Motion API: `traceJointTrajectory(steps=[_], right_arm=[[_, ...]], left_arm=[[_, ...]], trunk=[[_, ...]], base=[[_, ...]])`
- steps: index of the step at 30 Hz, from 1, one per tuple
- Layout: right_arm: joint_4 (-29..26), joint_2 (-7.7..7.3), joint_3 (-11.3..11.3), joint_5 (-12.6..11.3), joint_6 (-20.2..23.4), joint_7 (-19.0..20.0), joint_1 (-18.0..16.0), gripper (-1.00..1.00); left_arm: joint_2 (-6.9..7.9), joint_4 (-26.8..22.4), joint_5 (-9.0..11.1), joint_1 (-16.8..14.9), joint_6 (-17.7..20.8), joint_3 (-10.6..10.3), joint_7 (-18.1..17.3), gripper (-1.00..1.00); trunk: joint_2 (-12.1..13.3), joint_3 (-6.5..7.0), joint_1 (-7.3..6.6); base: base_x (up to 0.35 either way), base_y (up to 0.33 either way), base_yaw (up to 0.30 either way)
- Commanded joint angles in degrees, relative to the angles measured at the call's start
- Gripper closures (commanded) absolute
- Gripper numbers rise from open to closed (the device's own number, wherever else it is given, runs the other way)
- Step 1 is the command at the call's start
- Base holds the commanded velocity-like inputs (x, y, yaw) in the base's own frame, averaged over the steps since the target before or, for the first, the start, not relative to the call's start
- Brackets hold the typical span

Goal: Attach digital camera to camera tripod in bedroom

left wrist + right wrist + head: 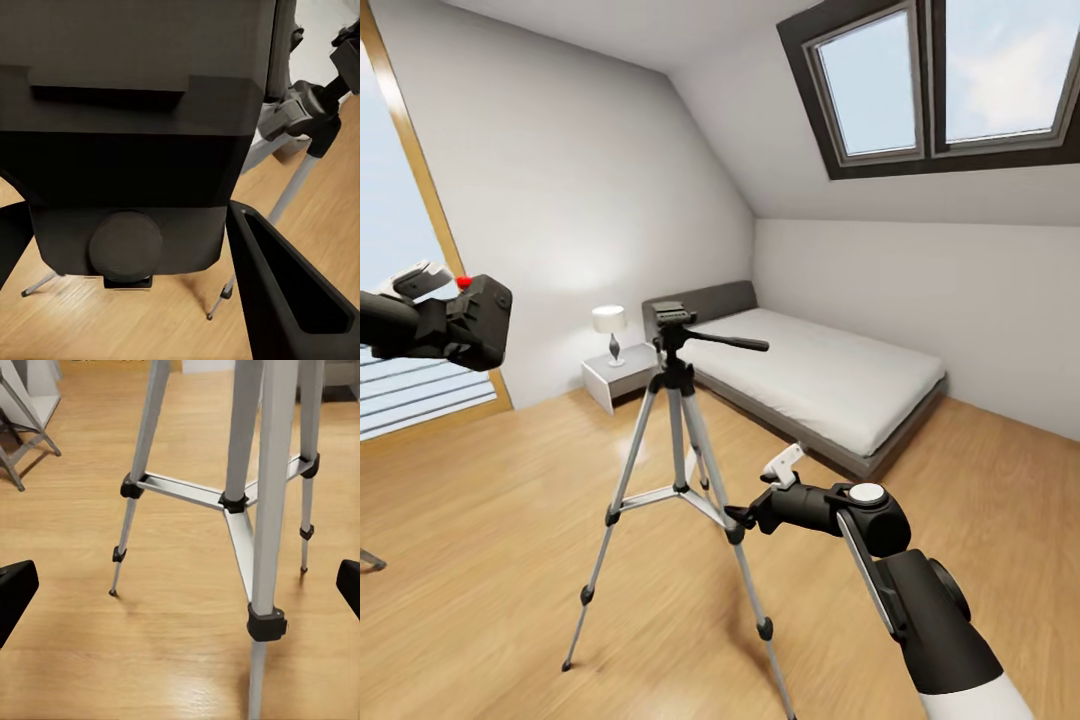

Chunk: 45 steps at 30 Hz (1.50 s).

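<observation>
My left gripper (452, 318) is shut on the digital camera (485, 310), a black box with a red button on top, and holds it high at the left, well apart from the tripod. In the left wrist view the camera (135, 135) sits between the dark fingers (289, 296). The camera tripod (678, 400) stands on the wooden floor in the middle, with silver legs, a black head plate (672, 318) and its handle pointing right. My right gripper (760, 498) hangs open close by the tripod's right leg, at brace height. Its wrist view looks at the legs (266, 510) between wide-apart fingertips (15, 589).
A low grey bed (820, 385) with a white mattress lies behind the tripod at the right. A white nightstand (615, 380) with a lamp stands at the back wall. A tall window is at the left and a skylight overhead. Grey furniture legs (22, 431) stand beyond the tripod.
</observation>
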Motion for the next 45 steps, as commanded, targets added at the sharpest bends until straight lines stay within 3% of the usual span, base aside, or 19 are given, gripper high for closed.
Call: traceJointTrajectory(steps=[1,8,17,24,34,45], right_arm=[[-0.1,-0.01,0.0,0.6,0.1,0.5,-0.1,-1.0],[-0.1,0.09,0.1,0.7,0.1,0.5,-0.1,-1.0],[-0.1,0.07,0.2,0.7,-0.2,0.4,-0.1,-1.0],[2.2,0.13,0.3,0.7,-0.7,0.4,-0.1,-1.0],[6.0,0.23,0.4,0.6,-3.4,0.3,-0.1,-1.0],[6.2,0.23,0.4,0.5,-3.6,-2.0,-0.1,-1.0]], left_arm=[[0.03,0.0,0.6,-0.2,0.0,-0.3,0.4,1.0],[-0.14,0.0,0.6,-0.3,0.0,0.9,0.4,1.0],[-0.16,0.0,0.6,-0.3,0.1,1.2,0.4,1.0],[-0.35,0.0,0.6,-0.3,0.2,2.5,0.4,1.0],[-2.89,0.2,0.6,-0.7,0.3,3.4,0.9,1.0],[-3.71,0.2,0.6,-0.8,0.3,3.9,0.8,1.0]], trunk=[[-0.1,-0.08,0.03],[-0.1,-0.08,0.03],[-0.1,-0.08,0.03],[-0.1,-0.08,0.03],[-0.1,-0.08,0.03],[-0.1,-0.08,0.03]], base=[[0.251,0.0,0.011],[0.25,0.01,0.003],[0.049,0.005,0.0],[0.01,0.001,0.0],[0.001,0.0,0.0],[0.0,0.0,0.0]])
